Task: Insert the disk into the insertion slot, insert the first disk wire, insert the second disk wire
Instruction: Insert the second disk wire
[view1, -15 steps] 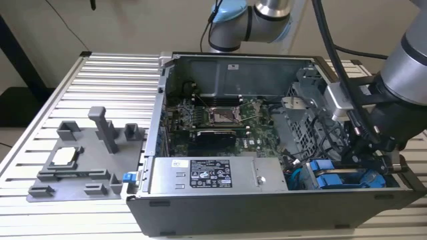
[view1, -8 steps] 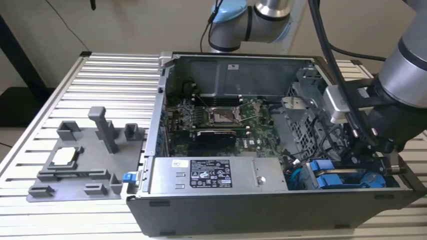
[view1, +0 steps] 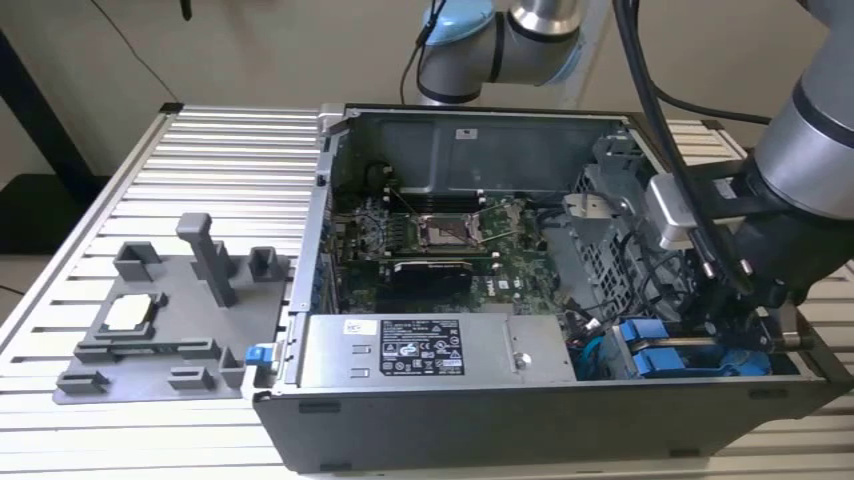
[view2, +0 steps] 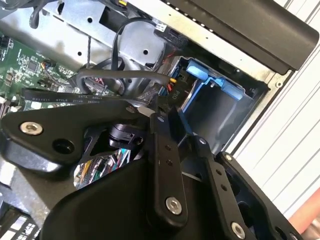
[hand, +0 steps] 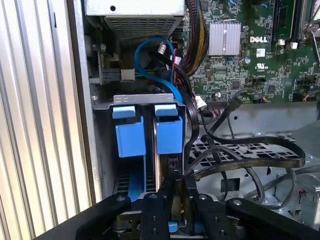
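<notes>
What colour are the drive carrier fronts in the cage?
Bright blue; the two carrier fronts stand side by side in the grey drive cage, clearest in the first wrist view.

Two drive carriers sit side by side in the cage.

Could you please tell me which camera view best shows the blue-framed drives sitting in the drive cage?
The first wrist view: both blue-framed drives stand side by side, their upper fronts unobstructed. The exterior view shows them small beside the arm; the second wrist view shows blue frame behind the gripper.
</notes>
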